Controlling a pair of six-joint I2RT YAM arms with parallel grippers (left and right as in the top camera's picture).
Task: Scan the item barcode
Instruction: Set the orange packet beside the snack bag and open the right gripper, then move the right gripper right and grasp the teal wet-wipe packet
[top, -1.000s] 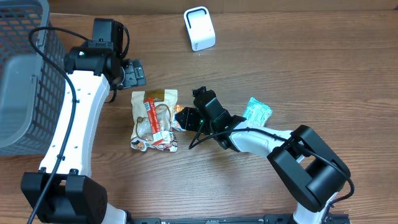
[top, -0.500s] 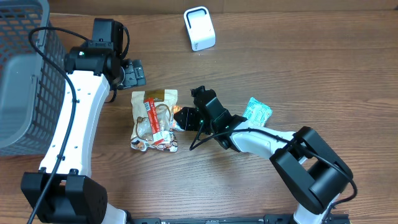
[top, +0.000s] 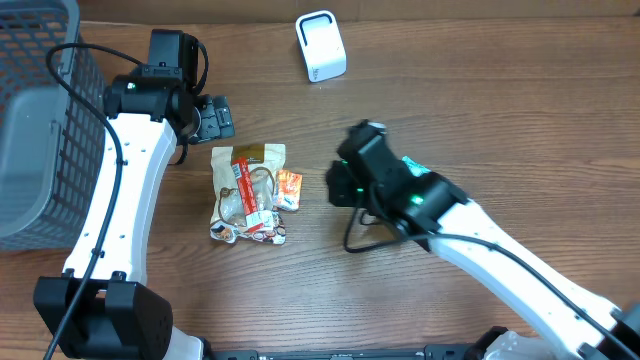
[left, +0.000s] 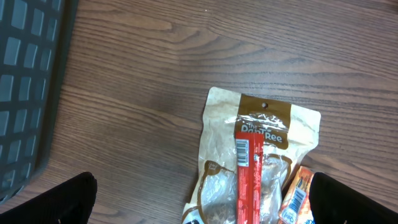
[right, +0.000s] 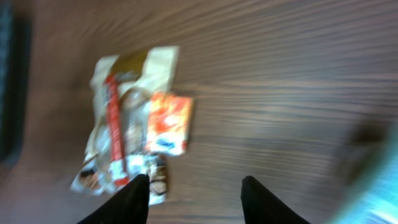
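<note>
Packet (top: 289, 189) lies flat, long axis running near-to-far, against bag (top: 247, 195). Right hand (right: 202, 199) — spread, empty — has backed off it; left hand (top: 212, 118) spread.

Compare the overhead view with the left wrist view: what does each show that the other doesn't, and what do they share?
Only the overhead shows the white scanner, both arms, and the right gripper standing apart from the items. Only the left wrist shows the hang hole and lettering on the snack bag header. Both show the bag, the red strip lying on it, the orange packet at its edge, and the grey basket.
</note>
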